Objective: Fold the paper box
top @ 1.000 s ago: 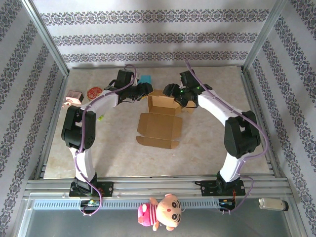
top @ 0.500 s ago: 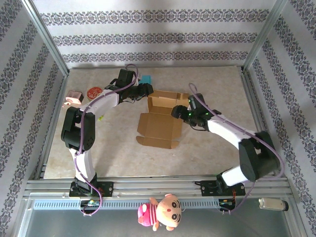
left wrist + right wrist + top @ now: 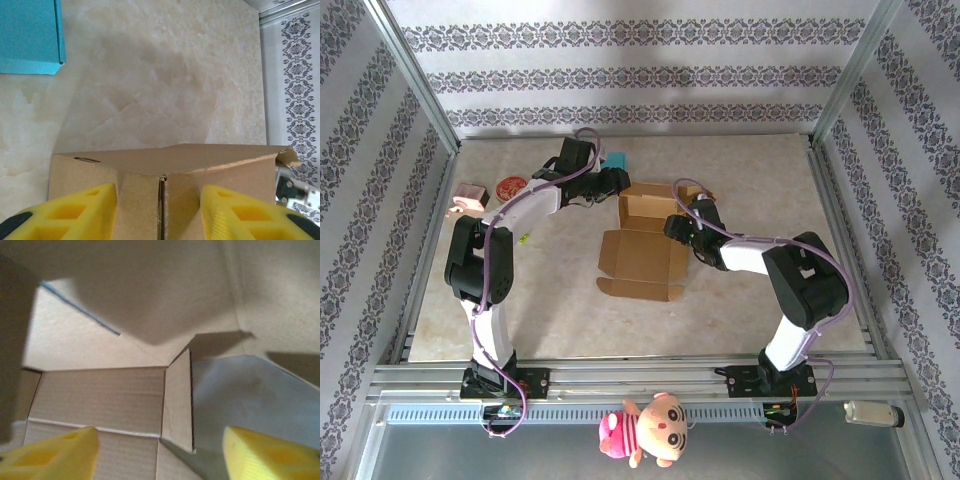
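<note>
Nearest first. The box (image 3: 640, 240) sits mid-table (image 3: 570, 320), its long axis running from my bases toward the far wall. Its lid (image 3: 638, 265) lies flat and open on the near side. The tub (image 3: 650, 205) stands upright just beyond it.

My right gripper (image 3: 678, 228) is at the box's right edge, about where the lid meets the tub. Its fingers (image 3: 50, 455) are wide apart with nothing between them. Its wrist view looks into bare cardboard. A small side flap (image 3: 177, 400) stands just ahead of the tips, roughly centred in the gap.

My left gripper (image 3: 612, 183) is farther out, at the tub's far-left corner. Its fingers (image 3: 65, 212) are about half spread and straddle the corner seam of the wall (image 3: 165, 167). The wall runs wider than the gap on both sides, so nothing is pinched. I cannot tell whether the tips press on it.

A teal block (image 3: 27, 35) lies on the table just past the left gripper, clear of the box.

Judgement: the tub is formed and the lid is not yet closed. The right arm is nearer the lid and the side flap. From those fingers the box lies to the left, so the next move probably works inward across the box's short axis. The left arm looks placed to brace the tub against that push. The risk is the tub sliding or skewing if that brace is loose.
</note>
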Tool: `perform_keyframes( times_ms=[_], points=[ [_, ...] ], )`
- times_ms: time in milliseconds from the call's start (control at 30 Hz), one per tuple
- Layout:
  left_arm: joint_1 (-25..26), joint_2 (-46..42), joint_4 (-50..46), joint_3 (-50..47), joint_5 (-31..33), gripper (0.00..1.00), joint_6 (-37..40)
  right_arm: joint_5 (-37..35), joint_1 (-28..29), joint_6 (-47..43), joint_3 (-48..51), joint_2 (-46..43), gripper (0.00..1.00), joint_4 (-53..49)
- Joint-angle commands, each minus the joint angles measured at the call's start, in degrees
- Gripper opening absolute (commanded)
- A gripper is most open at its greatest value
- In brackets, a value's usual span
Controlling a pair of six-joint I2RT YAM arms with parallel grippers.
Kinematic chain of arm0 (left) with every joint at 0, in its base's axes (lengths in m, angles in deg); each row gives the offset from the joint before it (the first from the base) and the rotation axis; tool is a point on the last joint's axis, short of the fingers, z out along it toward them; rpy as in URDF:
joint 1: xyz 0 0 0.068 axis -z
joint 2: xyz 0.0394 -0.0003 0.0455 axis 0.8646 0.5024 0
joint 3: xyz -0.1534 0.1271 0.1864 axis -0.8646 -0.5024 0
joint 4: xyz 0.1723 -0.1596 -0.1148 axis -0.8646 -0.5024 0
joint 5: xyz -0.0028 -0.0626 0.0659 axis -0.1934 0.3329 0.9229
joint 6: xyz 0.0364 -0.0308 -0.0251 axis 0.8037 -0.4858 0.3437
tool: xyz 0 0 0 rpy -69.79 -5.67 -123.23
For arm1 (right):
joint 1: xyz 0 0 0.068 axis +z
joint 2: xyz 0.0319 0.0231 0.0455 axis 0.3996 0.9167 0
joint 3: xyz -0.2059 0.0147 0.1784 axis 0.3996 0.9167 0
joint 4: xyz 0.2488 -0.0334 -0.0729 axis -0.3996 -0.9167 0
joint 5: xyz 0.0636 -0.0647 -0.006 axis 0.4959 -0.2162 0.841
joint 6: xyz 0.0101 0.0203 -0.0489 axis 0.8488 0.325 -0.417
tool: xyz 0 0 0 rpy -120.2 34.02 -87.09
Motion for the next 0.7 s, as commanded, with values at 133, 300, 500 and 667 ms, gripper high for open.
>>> perform_keyframes(
  times_ms=[133, 300, 500, 667],
  points=[
    [0.80, 1.41, -3.57, 2.10, 0.31, 0.48, 2.14, 9.24, -0.30, -1.79, -0.94, 2.83, 0.53, 13.74],
    [1.14, 2.32, -4.03, 2.55, 0.15, 0.48, 2.09, 17.63, 1.29, -2.72, -4.53, 6.83, 0.52, 13.77],
    [1.45, 2.31, -3.98, 2.56, 0.33, 0.48, 1.98, 21.17, 1.68, -0.36, -5.95, 10.66, 0.50, 14.74],
    [1.46, 2.31, -4.28, 2.80, 0.67, 0.48, 2.24, 20.57, 1.54, -3.05, -3.08, 4.36, 0.54, 13.29]
  ],
)
